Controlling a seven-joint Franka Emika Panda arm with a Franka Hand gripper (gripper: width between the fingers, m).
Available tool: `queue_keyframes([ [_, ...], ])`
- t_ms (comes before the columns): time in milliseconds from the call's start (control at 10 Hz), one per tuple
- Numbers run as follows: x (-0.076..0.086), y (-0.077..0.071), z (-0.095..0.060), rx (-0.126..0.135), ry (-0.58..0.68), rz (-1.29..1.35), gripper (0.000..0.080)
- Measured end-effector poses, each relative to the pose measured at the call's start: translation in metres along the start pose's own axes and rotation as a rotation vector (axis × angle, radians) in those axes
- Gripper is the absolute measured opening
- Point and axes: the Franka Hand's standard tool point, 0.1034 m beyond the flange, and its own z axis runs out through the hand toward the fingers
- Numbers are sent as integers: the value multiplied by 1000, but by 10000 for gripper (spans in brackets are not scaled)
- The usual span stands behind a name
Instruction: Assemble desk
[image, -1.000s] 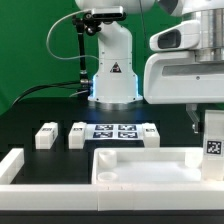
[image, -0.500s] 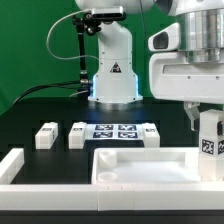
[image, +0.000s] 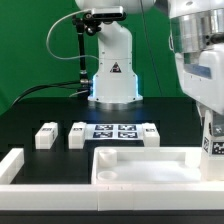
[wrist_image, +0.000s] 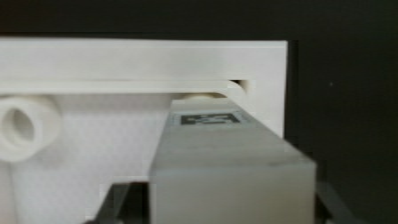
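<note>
The desk's tabletop (image: 140, 164) lies flat near the table's front, rim up. My gripper (image: 208, 124) hangs over its corner at the exterior view's right and is shut on a square white leg (image: 211, 150) with a tag on its side. The leg stands upright with its lower end at that corner. In the wrist view the leg (wrist_image: 222, 150) runs from between my dark fingers (wrist_image: 125, 200) down to the tabletop's corner (wrist_image: 249, 85), beside a round socket (wrist_image: 22, 125). Three loose legs (image: 46, 135) (image: 78, 134) (image: 150, 133) lie further back.
The marker board (image: 113, 129) lies between the loose legs, in front of the arm's base (image: 112, 80). White border bars run along the exterior view's left (image: 10, 166) and the front edge (image: 100, 202). A green screen closes the back.
My hand has turned about its wrist over the tabletop's corner. The leg has stayed in the grip and shifted only slightly.
</note>
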Motion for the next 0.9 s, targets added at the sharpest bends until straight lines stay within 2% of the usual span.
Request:
queue_keyframes([
  [400,1,0,0,4,-12,139,290],
  [500,-1,1,0,2,-13,152,351],
  [600,-4,1,1,1,-26,227,485],
  [700,-5,1,1,1,-27,198,485],
  [800,-5,1,1,0,-27,197,613],
  [900,-6,1,1,1,-27,190,638],
])
